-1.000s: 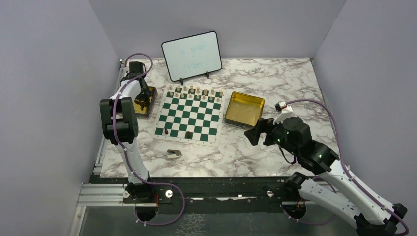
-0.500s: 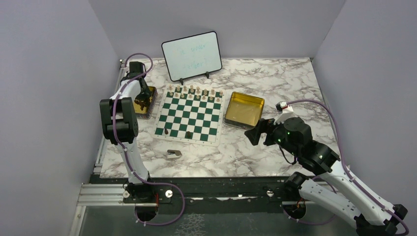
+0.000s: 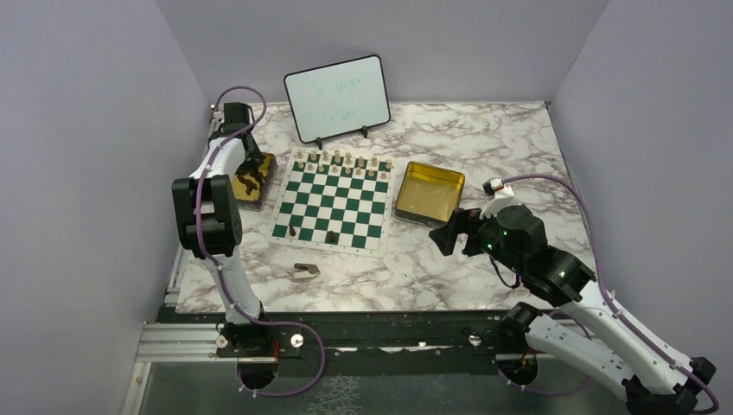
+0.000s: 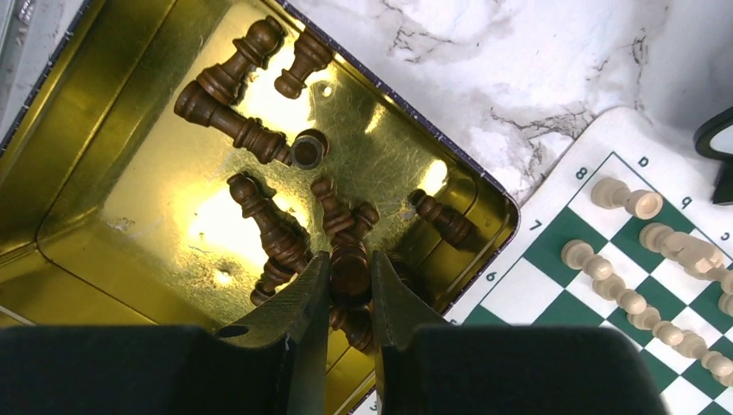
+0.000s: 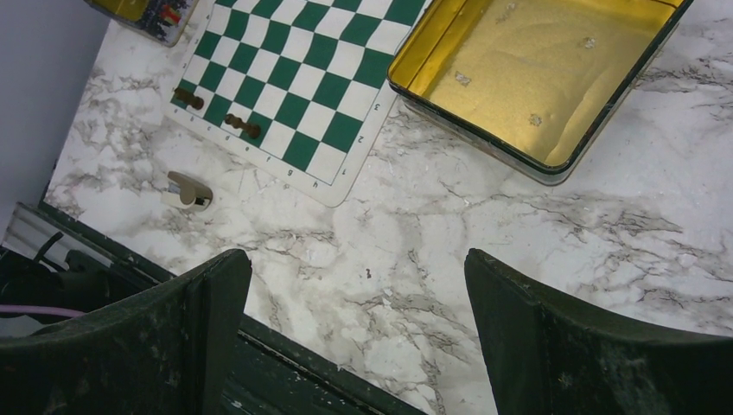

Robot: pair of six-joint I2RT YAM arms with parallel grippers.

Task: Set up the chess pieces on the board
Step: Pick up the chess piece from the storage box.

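Observation:
The green and white board (image 3: 333, 201) lies mid-table. Light tan pieces (image 3: 337, 161) line its far rows, also seen in the left wrist view (image 4: 644, 232). Two dark pieces (image 3: 332, 235) stand near its front edge. My left gripper (image 4: 349, 270) is over the left gold tin (image 4: 60, 220), shut on a dark brown piece (image 4: 348, 259). Several more dark pieces (image 4: 246, 134) lie in that tin. My right gripper (image 5: 359, 277) is open and empty above bare marble, right of the board (image 5: 298, 82).
An empty gold tin (image 3: 430, 193) sits right of the board, also in the right wrist view (image 5: 536, 69). A white whiteboard (image 3: 337, 98) stands at the back. A small brownish-grey scrap (image 3: 305, 271) lies in front of the board. Walls enclose the table.
My left arm has shifted slightly at the left tin, its gripper rising a little. The right arm has barely moved.

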